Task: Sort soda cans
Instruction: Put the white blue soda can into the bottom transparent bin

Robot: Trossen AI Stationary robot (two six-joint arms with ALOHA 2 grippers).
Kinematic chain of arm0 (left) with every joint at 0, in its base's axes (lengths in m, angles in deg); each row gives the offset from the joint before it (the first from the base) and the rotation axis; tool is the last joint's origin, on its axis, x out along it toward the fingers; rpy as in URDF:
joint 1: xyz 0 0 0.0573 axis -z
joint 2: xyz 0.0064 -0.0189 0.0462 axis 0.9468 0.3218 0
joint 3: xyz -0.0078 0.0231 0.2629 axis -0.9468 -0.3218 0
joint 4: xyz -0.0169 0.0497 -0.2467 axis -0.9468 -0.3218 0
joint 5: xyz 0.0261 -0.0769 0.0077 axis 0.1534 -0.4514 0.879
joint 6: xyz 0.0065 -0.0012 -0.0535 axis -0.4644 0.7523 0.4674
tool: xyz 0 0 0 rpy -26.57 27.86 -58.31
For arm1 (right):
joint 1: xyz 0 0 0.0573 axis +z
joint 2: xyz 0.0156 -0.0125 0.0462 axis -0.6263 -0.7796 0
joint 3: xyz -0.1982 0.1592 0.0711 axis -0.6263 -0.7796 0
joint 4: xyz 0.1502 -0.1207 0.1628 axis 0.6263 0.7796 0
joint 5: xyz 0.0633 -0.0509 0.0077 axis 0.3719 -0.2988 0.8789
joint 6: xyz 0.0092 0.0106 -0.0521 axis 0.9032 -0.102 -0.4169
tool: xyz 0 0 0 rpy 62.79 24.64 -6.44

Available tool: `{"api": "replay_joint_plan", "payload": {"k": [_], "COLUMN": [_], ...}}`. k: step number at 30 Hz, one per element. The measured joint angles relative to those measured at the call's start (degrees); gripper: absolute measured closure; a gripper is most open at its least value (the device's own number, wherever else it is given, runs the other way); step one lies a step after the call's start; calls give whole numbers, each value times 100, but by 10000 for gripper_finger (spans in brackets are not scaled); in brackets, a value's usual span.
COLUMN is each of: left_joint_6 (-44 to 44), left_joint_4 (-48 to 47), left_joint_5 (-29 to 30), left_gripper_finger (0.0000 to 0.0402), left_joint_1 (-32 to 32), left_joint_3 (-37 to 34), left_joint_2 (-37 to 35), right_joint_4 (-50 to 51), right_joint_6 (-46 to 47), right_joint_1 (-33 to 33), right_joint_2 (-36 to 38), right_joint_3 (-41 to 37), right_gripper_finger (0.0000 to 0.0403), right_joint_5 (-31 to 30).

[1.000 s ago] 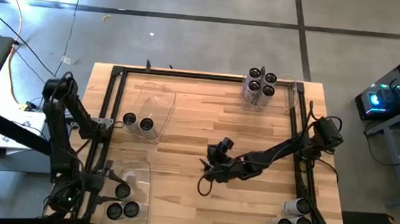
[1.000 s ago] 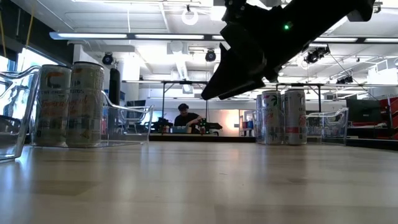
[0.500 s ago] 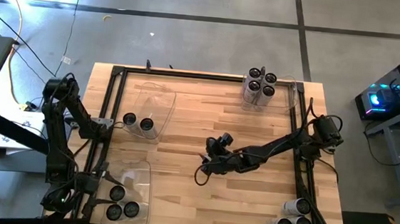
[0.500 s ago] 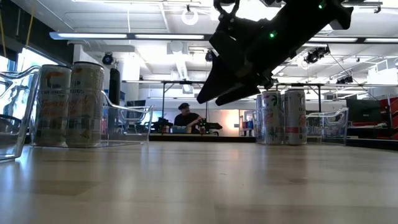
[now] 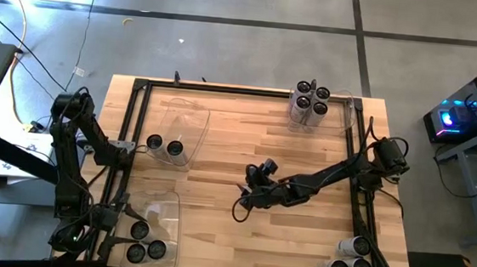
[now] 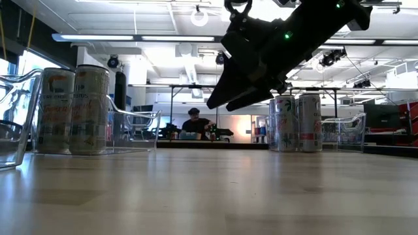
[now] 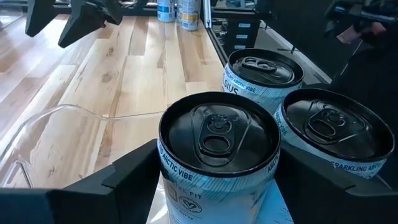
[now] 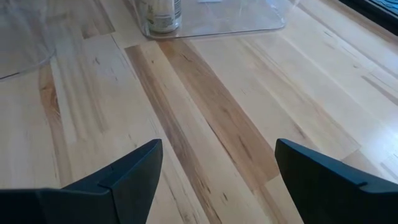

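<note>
Three soda cans with dark tops stand upright in the clear bin (image 5: pixel 166 217) at the table's near-left corner. My left gripper (image 7: pixel 217 152) is open around the nearest can (image 7: pixel 217 134), one finger on each side of it; the other two cans (image 7: pixel 264 68) (image 7: pixel 333 127) stand just beyond. My right gripper (image 5: pixel 239 209) hangs open above bare wood at mid-table, nothing between its fingers (image 8: pixel 217 155). Two more cans (image 5: pixel 164 147) stand in the far-left bin, and several (image 5: pixel 310 102) at the far right. My left gripper's fingers (image 7: pixel 134 171) lie close along the two sides of the nearest can's upper wall (image 7: pixel 171 168), coming at it nearly level. Whether they touch it I cannot tell. The can stands upright on the bin's floor.
Three cans (image 5: pixel 350 260) sit near the table's near-right corner beside the right arm's rail. A black frame (image 5: pixel 225 89) runs around the wooden top. A wide stretch of bare wood lies in the middle. In the low view a person (image 6: pixel 193 123) sits far behind the table.
My right gripper has shifted a little toward the table's far-left and rolled slightly, still above the bare wood; in the low view it now shows lower and farther left.
</note>
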Motion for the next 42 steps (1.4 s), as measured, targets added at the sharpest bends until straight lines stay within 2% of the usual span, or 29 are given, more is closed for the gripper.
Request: {"api": "replay_joint_plan", "payload": {"k": [6, 13, 22, 30, 34, 38, 42], "left_joint_6": [-93, 525, 697, 55, -613, -1558, -2440], "left_joint_4": [-20, -350, -514, -485, -474, -465, -459], "left_joint_5": [-42, -11, -37, -72, -38, 394, 975], "left_gripper_finger": [122, 118, 71, 57, 57, 57, 57], "left_joint_1": [-65, -179, -190, -188, -188, -245, -552], "left_joint_3": [0, 11, 0, 8, 141, 334, 477], "left_joint_2": [2, -2, -208, -804, -1182, -1498, -1807], "right_joint_4": [1, 1, 1, 1, -43, -138, -2], "right_joint_6": [-1, -1, -5, -106, -113, -283, -763], "right_joint_1": [0, 0, 0, 0, 3, 76, 230], "right_joint_2": [0, 0, 0, 0, 0, 60, 419], "right_joint_3": [0, 0, 0, 0, 0, 46, 317], "right_gripper_finger": [96, 96, 96, 96, 96, 96, 96], "right_joint_5": [41, 43, 91, 89, 89, 84, 27]}}
